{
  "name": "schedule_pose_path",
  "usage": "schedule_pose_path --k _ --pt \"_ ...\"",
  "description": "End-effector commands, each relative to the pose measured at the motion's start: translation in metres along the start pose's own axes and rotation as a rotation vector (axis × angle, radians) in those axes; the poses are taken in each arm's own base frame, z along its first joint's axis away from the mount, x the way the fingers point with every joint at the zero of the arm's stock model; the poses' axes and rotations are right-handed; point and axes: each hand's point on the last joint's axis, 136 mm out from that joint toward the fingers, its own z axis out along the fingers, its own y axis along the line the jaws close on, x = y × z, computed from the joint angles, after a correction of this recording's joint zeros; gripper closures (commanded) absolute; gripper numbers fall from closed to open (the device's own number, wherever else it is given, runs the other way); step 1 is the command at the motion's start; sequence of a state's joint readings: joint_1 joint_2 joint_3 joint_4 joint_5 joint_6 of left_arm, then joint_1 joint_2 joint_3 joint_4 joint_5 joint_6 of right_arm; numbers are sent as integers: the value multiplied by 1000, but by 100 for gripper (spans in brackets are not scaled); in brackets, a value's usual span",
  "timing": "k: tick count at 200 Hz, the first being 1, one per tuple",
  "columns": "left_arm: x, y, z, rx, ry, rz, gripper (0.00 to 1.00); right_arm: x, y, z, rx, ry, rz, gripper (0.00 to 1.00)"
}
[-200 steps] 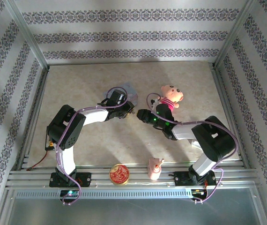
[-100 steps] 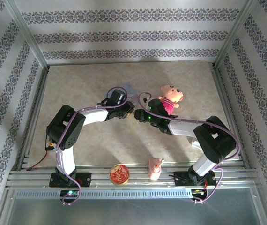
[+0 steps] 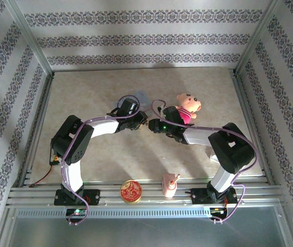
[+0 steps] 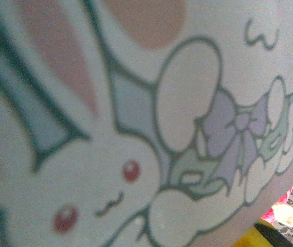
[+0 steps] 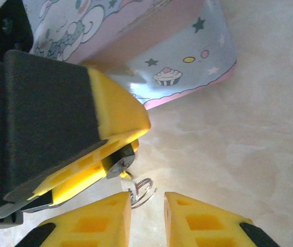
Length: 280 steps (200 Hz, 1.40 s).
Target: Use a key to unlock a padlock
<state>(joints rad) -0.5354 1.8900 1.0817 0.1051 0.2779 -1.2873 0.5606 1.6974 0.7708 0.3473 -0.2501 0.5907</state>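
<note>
In the right wrist view my left gripper [image 5: 131,141] comes in from the left. Its yellow fingers are shut on the tiny dark padlock [image 5: 120,160]. A small key [image 5: 129,177] with a wire ring [image 5: 142,186] hangs from the padlock's underside. My right gripper [image 5: 147,208] sits just below it, open. The ring lies in the gap, close to the left-hand finger [image 5: 103,218]. From above, the left gripper [image 3: 142,121] and the right gripper [image 3: 153,125] meet tip to tip at mid-table.
The pale blue cartoon tin [image 5: 187,62] lies just behind the grippers, and its bunny lid [image 4: 136,128] is pressed close to the left wrist camera. A pink plush [image 3: 187,107] sits behind the right arm. A red round tin [image 3: 130,191] and a pink toy [image 3: 169,185] stand on the near rails.
My right arm has swung left until its gripper meets the left gripper's tip, and its jaws have narrowed a little. The left arm has stayed still.
</note>
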Motion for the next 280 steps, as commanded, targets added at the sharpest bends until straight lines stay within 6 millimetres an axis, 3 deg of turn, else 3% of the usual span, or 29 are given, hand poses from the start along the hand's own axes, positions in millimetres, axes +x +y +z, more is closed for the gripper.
schedule_pose_path --k 1,280 --pt "17 -7 -6 38 83 -27 100 -11 10 2 -46 -13 -18 76" --pt "19 -6 -5 57 93 -31 100 -12 14 18 -140 14 60 77"
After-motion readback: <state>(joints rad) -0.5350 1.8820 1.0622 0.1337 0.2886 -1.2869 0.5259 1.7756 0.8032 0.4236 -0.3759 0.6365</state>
